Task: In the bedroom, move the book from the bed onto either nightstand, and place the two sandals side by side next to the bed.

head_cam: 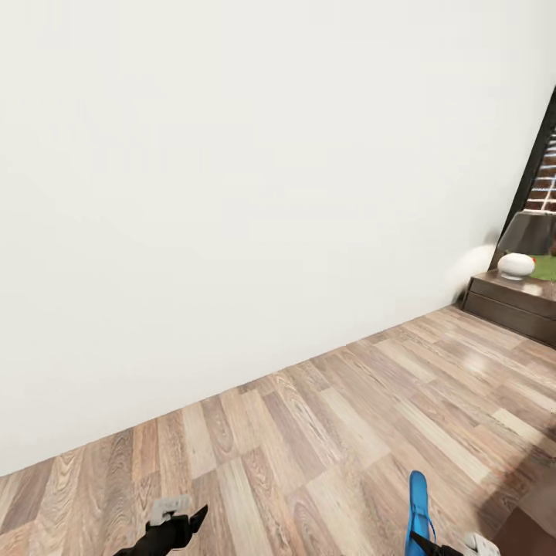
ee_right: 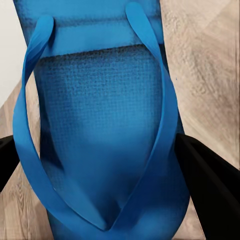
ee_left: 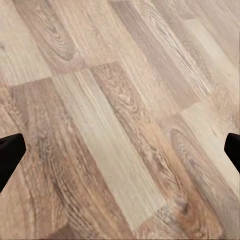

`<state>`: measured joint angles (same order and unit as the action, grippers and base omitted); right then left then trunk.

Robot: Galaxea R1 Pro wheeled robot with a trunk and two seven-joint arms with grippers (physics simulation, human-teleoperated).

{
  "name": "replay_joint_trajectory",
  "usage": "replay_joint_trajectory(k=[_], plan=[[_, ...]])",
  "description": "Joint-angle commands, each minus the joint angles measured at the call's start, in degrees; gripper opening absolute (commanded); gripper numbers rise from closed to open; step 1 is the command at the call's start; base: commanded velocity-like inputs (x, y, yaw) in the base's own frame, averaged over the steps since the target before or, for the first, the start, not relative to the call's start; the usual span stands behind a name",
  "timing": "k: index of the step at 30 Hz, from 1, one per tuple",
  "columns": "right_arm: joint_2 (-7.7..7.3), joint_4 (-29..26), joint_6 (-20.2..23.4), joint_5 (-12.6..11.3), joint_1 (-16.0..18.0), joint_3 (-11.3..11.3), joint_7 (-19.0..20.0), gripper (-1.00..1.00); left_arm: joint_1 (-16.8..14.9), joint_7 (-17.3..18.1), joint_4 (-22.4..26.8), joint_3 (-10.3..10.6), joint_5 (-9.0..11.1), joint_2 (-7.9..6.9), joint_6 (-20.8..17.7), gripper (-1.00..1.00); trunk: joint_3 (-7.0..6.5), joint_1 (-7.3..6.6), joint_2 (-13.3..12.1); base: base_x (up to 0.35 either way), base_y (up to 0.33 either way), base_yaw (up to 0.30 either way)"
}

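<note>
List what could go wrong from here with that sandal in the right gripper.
1. The right gripper pinches the blue sandal only at its sides, near one end; most of the sole sticks out unsupported, so it could swing or slip.
2. The head view faces a bare wall, the nightstand sits at its far edge; placing the sandal now would be poorly guided.

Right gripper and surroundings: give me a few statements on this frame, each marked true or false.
1. The right gripper is closed on a blue sandal. True.
2. The left gripper holds the other sandal. False: it is open over bare wood floor.
3. A lamp stands on the nightstand at the head view's right. True.
4. The wall ahead is brown. False: it is white.
</note>
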<state>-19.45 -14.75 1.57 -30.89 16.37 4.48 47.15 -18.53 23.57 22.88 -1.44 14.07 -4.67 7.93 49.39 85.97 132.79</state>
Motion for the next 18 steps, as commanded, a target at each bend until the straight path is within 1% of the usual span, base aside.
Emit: replay_joint_trajectory(k=[1, 5, 18], plan=[[0.02, 0.1, 0.2, 0.0, 0.1, 0.3, 0.3, -1.00, 0.0, -0.8, -0.1, -0.1, 0.3, 0.13, 0.3, 1.00, 0.03, -0.01, 0.0, 0.000, 0.000, -0.300], [0.03, 0.1, 0.2, 0.0, 0.1, 0.3, 0.3, -1.00, 0.0, -2.7, -0.1, -0.3, 0.3, 0.26, 0.7, 1.00, -0.09, -0.01, 0.0, 0.000, 0.000, -0.300], [0.07, 0.1, 0.2, 0.0, 0.1, 0.3, 0.3, -1.00, 0.0, -3.0, -0.1, -0.2, 0.2, 0.28, 1.0, 1.00, -0.62, -0.01, 0.0, 0.000, 0.000, -0.290]])
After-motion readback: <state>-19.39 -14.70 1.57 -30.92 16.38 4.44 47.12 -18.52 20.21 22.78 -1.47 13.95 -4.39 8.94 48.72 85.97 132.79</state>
